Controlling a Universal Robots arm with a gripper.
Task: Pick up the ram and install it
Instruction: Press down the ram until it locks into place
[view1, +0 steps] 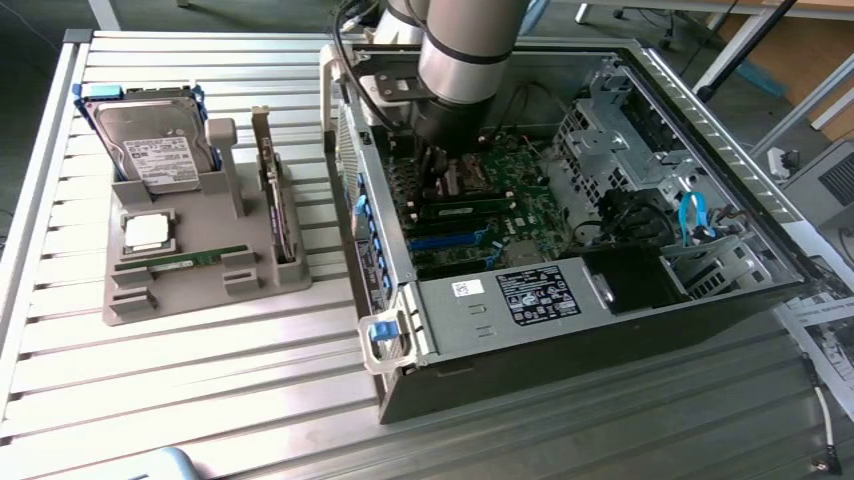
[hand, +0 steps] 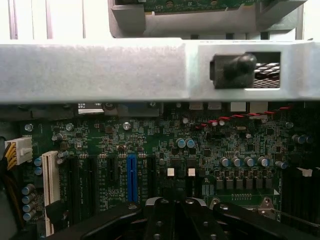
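A ram stick (view1: 187, 260), thin and green, sits in the second slot from the front of the grey holder (view1: 134, 305) at the exterior view's left. My gripper (view1: 447, 182) is far from it, down inside the open computer case (view1: 534, 300) over the motherboard (view1: 514, 215). A second green stick (view1: 467, 207) sits on the board just in front of the gripper; I cannot tell whether they touch. In the wrist view the black fingers (hand: 157, 215) are shut with nothing between them, above the motherboard (hand: 150, 145) with its blue slot (hand: 131, 175).
The holder also carries a hard drive (view1: 154, 140), a square processor (view1: 147, 232) and an upright card with a bracket (view1: 274, 195). The case's metal walls and drive cage (view1: 627, 130) hem the arm in. A metal case rail (hand: 100, 70) crosses the wrist view. Papers (view1: 821, 325) lie at the right.
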